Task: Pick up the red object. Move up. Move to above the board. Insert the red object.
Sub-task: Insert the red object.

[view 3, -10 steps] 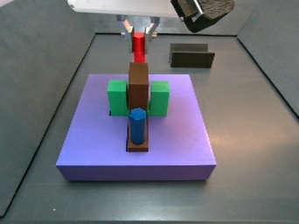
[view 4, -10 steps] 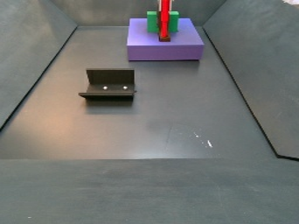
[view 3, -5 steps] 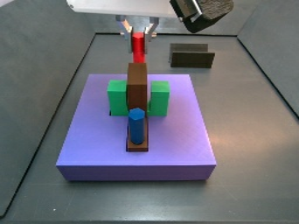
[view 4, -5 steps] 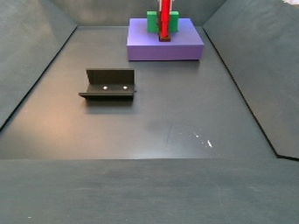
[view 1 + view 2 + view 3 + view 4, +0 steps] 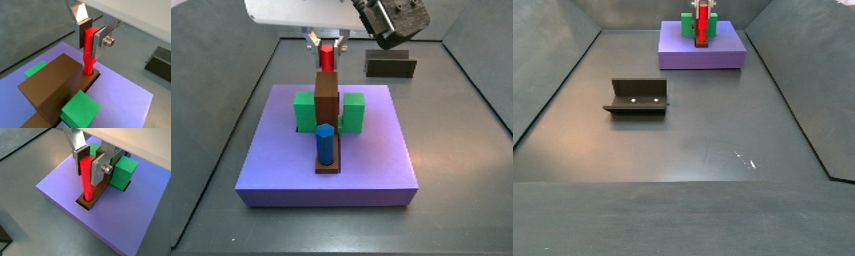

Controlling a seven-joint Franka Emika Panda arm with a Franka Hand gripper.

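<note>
My gripper (image 5: 91, 38) is shut on the red peg (image 5: 89, 50) and holds it upright. The peg's lower end sits in a hole in the low strip of the brown board (image 5: 55, 87), behind the tall upright block; a wrist view shows the same (image 5: 87, 178). In a side view the gripper (image 5: 329, 44) hangs over the board's far end (image 5: 329, 100), with the peg (image 5: 327, 58) showing just above the block. The peg (image 5: 702, 22) also shows in a side view.
A blue hexagonal peg (image 5: 327, 143) stands in the board's near end. Green blocks (image 5: 305, 112) flank the board on the purple slab (image 5: 372, 160). The dark fixture (image 5: 636, 97) stands on the floor (image 5: 700, 140), also shown behind the slab (image 5: 390, 66).
The gripper and the red peg have moved down; less of the peg shows above the brown block than before.
</note>
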